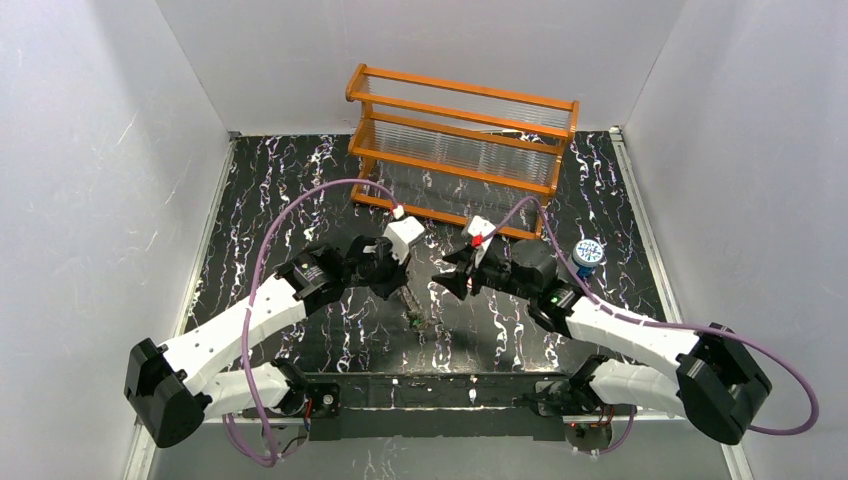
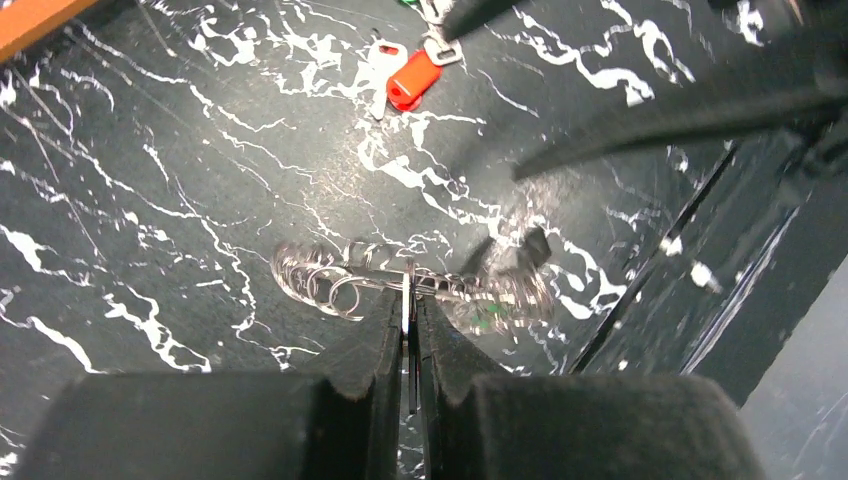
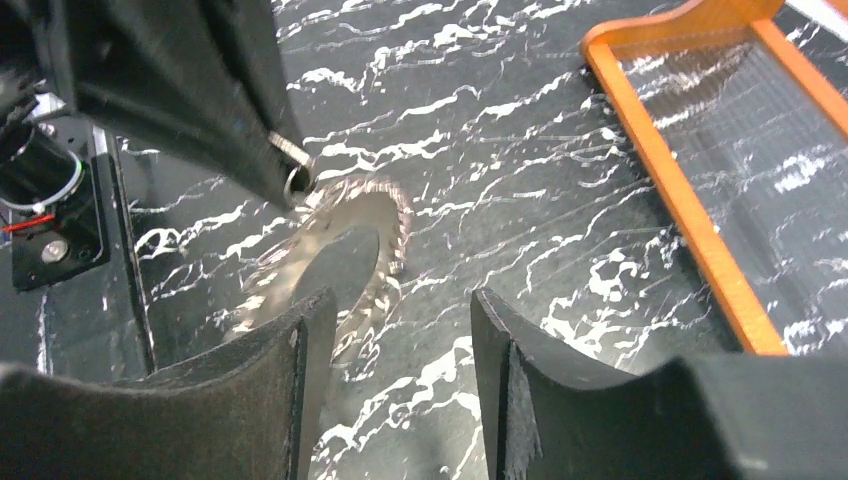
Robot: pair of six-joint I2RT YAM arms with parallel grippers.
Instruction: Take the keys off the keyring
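Note:
My left gripper [image 2: 410,302] is shut on the keyring [image 2: 408,285], pinching the flat ring edge-on above the table. Small wire rings [image 2: 320,280] and a blurred green key [image 2: 490,315] hang from it. From above, the keyring [image 1: 408,302] dangles below the left gripper [image 1: 400,285] with the green key [image 1: 415,322] lowest. In the right wrist view the toothed keyring [image 3: 385,215] is blurred, just left of and beyond my right gripper [image 3: 400,335], which is open and empty. A red key [image 2: 412,80] lies loose on the table beside a pale key [image 2: 383,62].
An orange rack [image 1: 460,140] with clear slats stands at the back of the black marbled table [image 1: 280,200]. A small blue-white lid [image 1: 588,252] sits at the right, behind the right arm. White walls close in both sides.

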